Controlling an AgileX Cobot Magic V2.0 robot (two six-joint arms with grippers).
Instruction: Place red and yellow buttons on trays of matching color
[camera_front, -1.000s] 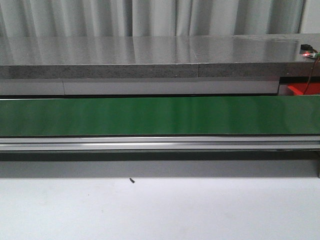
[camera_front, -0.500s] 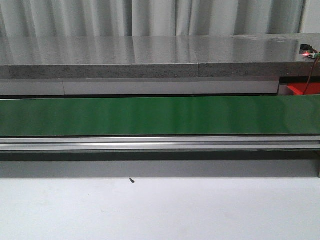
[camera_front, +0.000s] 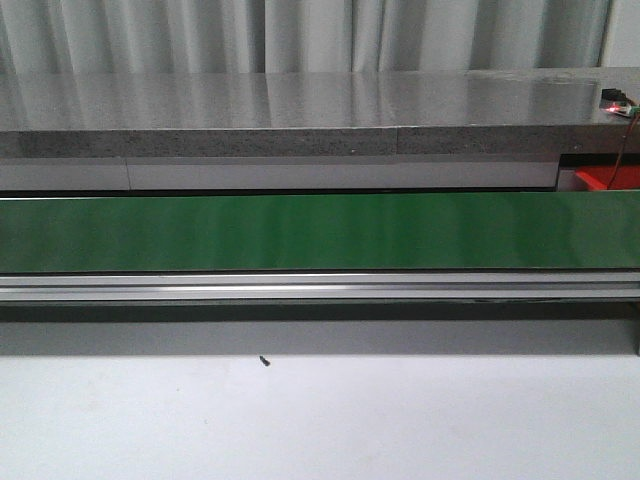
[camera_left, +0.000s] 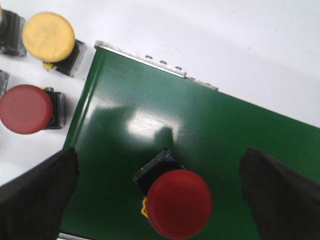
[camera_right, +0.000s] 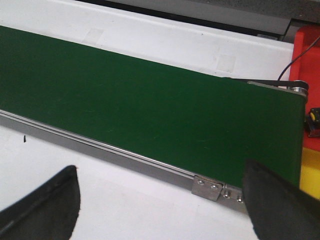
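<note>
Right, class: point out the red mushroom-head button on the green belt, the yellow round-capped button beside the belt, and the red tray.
red mushroom-head button (camera_left: 179, 203), left wrist view, middle of its cap.
yellow round-capped button (camera_left: 48, 30), left wrist view, middle of its cap.
red tray (camera_right: 306, 50), right wrist view, its wall.

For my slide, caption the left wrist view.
Round red push button on the green conveyor belt, between open jaws; red and yellow buttons wait alongside.

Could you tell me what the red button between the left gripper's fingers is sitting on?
The red button rests on the green conveyor belt, near its end. Its red cap covers most of its dark base, so how the base sits on the belt cannot be seen.
</note>
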